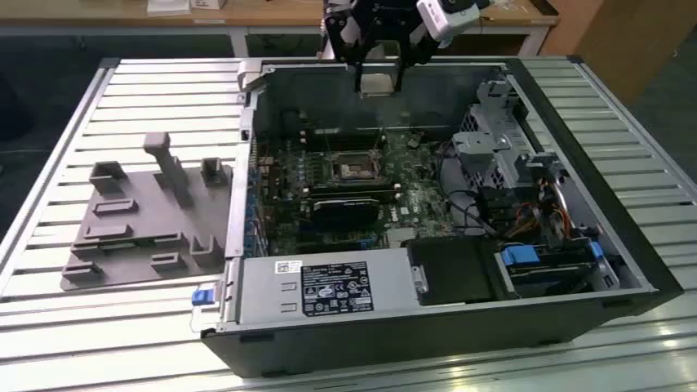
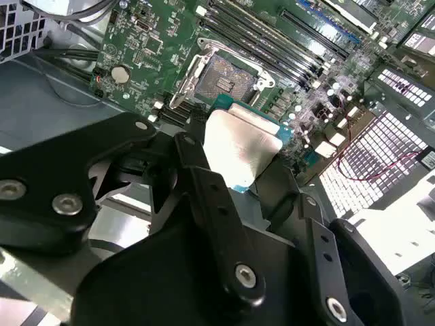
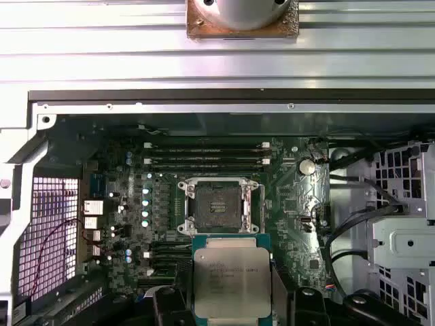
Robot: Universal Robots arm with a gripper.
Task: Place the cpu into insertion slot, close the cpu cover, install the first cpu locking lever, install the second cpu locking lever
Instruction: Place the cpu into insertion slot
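Gripper (image 2: 234, 173) is clamped on the cpu (image 2: 241, 142); I hold it high, at twelve o'clock of the empty insertion slot (image 1: 354, 170) in the exterior view. Picking up the cpu looks finished.

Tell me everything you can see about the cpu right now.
The cpu is a small flat square chip: a pale silver metal-looking lid on a green-edged board, with faint print on its face. The pincer grips it by two opposite edges, holding it in the air above the open case, clear of the insertion slot.
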